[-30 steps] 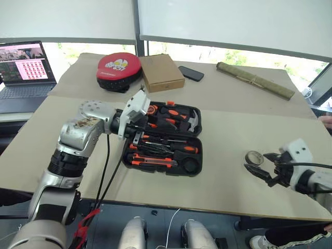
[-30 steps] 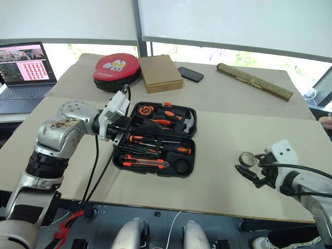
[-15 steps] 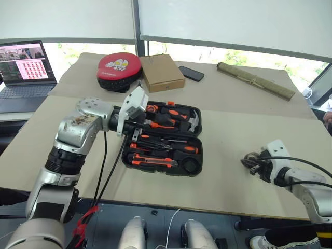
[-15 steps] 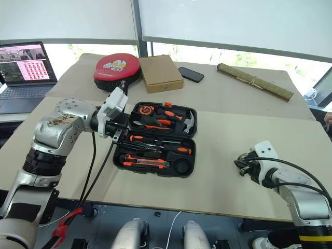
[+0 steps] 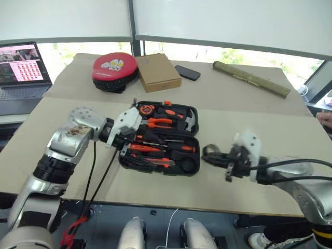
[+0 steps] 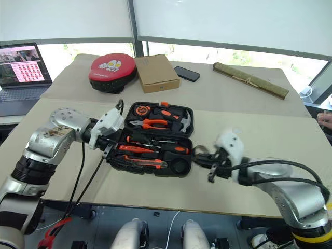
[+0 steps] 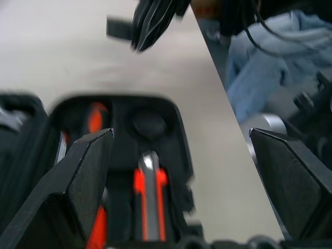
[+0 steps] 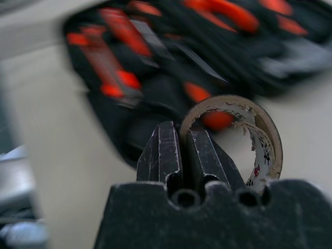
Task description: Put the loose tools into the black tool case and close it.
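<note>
The black tool case [image 5: 199,155] lies open on the table with orange-handled tools in its slots, among them a screwdriver [image 5: 182,149] and the utility knife [image 5: 153,162]. Its round slot [image 5: 188,165] at the near right corner is empty. My right gripper [image 5: 211,158] hovers just right of that corner, shut on the rim of the small tan tape roll [image 8: 262,137]. Over the case's left edge, my left gripper [image 5: 129,140] stands open with nothing between its fingers [image 7: 78,176].
At the back of the table sit a red-and-black round pad [image 5: 114,70], a cardboard box [image 5: 158,71], a phone [image 5: 187,72] and a rolled mat [image 5: 249,79]. A laptop [image 5: 23,65] stands far left. A person's hand [image 5: 326,118] shows at the right edge.
My right gripper has shut on the tape roll and carried it left, from the table's right side to the case's near right corner. My left gripper has sunk a little by the case's left edge.
</note>
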### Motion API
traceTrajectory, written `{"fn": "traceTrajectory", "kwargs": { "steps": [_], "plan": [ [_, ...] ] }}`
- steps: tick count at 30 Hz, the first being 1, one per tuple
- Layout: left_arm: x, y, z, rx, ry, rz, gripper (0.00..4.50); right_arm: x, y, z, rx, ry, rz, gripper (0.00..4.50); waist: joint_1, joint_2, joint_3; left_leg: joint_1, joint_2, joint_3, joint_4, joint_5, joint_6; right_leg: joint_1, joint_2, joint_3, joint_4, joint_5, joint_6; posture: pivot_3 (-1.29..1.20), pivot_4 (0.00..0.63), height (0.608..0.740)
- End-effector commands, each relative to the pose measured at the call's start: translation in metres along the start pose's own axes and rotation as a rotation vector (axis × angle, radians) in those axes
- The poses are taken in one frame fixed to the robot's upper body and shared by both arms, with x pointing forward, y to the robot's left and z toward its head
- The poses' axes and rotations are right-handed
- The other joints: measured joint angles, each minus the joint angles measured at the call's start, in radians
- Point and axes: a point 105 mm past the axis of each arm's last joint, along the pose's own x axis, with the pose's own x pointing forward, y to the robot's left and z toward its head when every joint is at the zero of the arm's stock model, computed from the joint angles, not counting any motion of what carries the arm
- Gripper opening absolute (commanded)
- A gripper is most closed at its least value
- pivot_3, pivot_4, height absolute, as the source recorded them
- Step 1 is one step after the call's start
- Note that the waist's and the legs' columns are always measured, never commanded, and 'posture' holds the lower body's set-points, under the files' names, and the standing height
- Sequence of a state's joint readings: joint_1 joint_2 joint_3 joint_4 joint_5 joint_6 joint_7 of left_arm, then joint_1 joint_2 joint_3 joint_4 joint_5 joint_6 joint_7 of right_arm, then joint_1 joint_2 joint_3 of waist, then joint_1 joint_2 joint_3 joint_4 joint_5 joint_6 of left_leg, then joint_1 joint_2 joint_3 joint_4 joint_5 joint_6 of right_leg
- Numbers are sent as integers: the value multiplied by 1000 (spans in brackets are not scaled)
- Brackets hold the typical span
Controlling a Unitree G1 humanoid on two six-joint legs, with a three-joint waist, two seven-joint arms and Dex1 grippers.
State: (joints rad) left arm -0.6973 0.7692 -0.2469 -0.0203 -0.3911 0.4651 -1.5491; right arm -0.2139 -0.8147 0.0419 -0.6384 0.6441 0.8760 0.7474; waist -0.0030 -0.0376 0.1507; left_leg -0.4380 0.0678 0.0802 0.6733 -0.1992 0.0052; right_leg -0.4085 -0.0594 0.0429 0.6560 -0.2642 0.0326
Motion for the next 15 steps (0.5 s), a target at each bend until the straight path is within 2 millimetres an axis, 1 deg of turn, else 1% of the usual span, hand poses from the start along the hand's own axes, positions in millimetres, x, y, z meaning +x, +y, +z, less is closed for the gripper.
{"fn": "traceTrajectory", "kwargs": {
  "steps": [1, 3, 5, 8, 10, 12, 15],
  "plan": [
    [-2, -4, 8, 53, 5, 1, 4500, 20, 8, 4, -89, 65, 81, 32, 2, 0, 0, -1, 0, 1, 1, 0, 0, -1, 0, 1, 0, 0, 0, 0, 150, 740],
    [-1, -5, 8, 54, 5, 6, 4500, 26, 4, 3, -96, 80, 79, 32, 7, 0, 0, -3, 0, 1, 2, 0, 0, -2, 0, 1, 0, 0, 0, 0, 150, 740],
    [-1, -5, 8, 53, 1, 14, 4500, 31, -1, -3, -107, 116, 74, 32, 9, 0, 0, -3, 0, 1, 2, 0, 0, -3, 0, 1, 1, 0, 1, 0, 150, 740],
    [-2, -6, 8, 50, -1, 25, 4500, 34, -3, -6, -107, 141, 87, 32, 11, 0, 0, -5, 0, 2, 2, 0, 0, -5, 0, 1, 2, 0, 0, 0, 150, 740],
    [-3, -6, 8, 49, 0, 30, 4500, 34, -3, -8, -101, 152, 91, 802, 12, 0, 0, -8, 0, 2, 2, 0, 0, -10, 0, 1, 4, 0, 0, 0, 150, 740],
    [-4, -6, 8, 48, 1, 39, 4500, 35, -1, -7, -109, 151, 106, 1334, 12, 0, 0, -9, 0, 2, 3, 0, 0, -12, 0, 2, 7, 0, 0, 0, 150, 740],
    [-5, -5, 8, 46, 0, 48, 4500, 36, 0, -1, -116, 129, 104, 2464, 12, 0, 0, -9, 0, 2, 3, 0, 0, -12, 1, 2, 7, 0, 0, 0, 150, 740]
  ]
}}
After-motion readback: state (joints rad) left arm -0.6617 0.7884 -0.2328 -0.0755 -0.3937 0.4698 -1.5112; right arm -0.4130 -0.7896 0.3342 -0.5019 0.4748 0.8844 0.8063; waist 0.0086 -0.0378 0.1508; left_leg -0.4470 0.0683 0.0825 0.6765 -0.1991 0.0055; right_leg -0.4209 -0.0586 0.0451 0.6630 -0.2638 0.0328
